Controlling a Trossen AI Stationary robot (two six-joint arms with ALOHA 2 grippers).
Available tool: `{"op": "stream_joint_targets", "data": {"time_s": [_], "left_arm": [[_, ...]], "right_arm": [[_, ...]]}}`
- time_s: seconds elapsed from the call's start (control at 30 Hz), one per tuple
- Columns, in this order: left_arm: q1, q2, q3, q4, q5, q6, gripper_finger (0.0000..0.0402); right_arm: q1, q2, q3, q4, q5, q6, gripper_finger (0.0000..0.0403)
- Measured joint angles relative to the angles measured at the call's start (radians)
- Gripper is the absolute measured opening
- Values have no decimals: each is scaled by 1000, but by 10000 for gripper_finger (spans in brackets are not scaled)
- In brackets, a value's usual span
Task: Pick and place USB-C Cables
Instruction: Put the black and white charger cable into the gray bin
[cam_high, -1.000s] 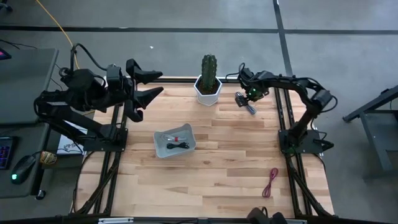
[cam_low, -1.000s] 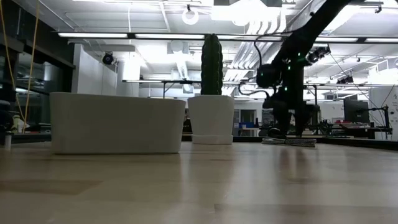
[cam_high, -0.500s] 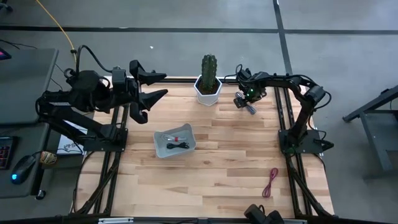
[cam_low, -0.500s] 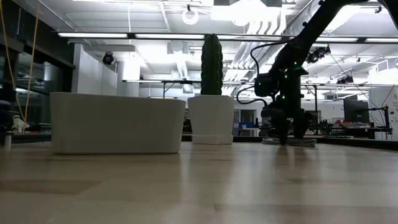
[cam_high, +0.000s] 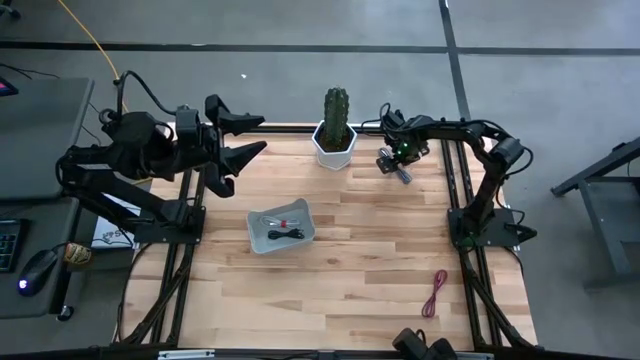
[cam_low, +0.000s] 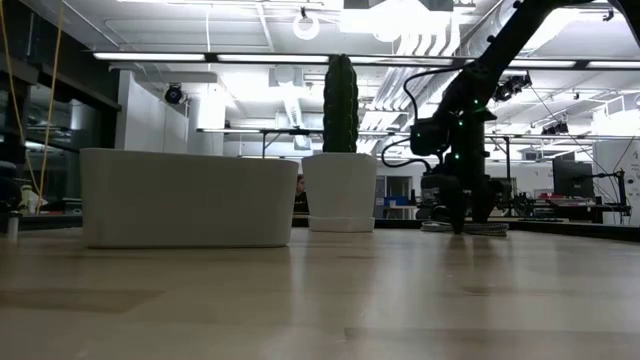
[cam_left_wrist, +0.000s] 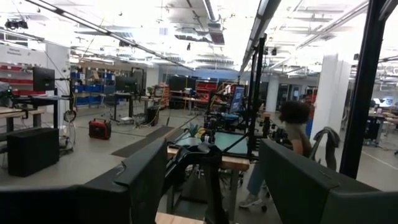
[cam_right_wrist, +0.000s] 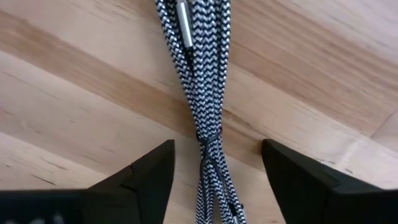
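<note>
The grey braided cable bundle (cam_right_wrist: 202, 93) lies flat on the wood at the table's far right (cam_high: 403, 174), by the cactus pot (cam_high: 336, 132). My right gripper (cam_right_wrist: 216, 155) is open and low over it, pointing down, with one finger on each side of the bundle's tied middle and neither touching it. My left gripper (cam_high: 258, 134) is open and raised over the table's far left. A black cable (cam_high: 289, 235) and a white-with-red one (cam_high: 270, 219) lie in the white tray (cam_high: 254, 238). The dark red cable (cam_high: 435, 293) lies near the right near corner.
The cactus in its white pot (cam_low: 340, 190) stands just left of my right gripper (cam_low: 462, 222). The tray (cam_low: 190, 195) sits mid-table. Bare wood stretches between the tray and the dark red cable. A yellow cord (cam_high: 92, 40) runs over the floor beyond the table.
My right gripper has come down onto the grey cable's spot; it now stands just above the wood. The cable has not moved.
</note>
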Motion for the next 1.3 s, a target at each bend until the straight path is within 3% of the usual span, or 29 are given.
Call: {"op": "stream_joint_targets", "data": {"time_s": [0.37, 0.87, 1.3], "left_arm": [[0, -11, 0, 0, 0, 0, 236], [0, -28, 1, -8, 0, 0, 236], [0, -29, 1, -30, 0, -1, 236]], "right_arm": [[1, 2, -1, -1, 27, -5, 123], [1, 2, -1, -2, 40, -39, 16], [1, 2, -2, -1, 40, -47, 12]]}}
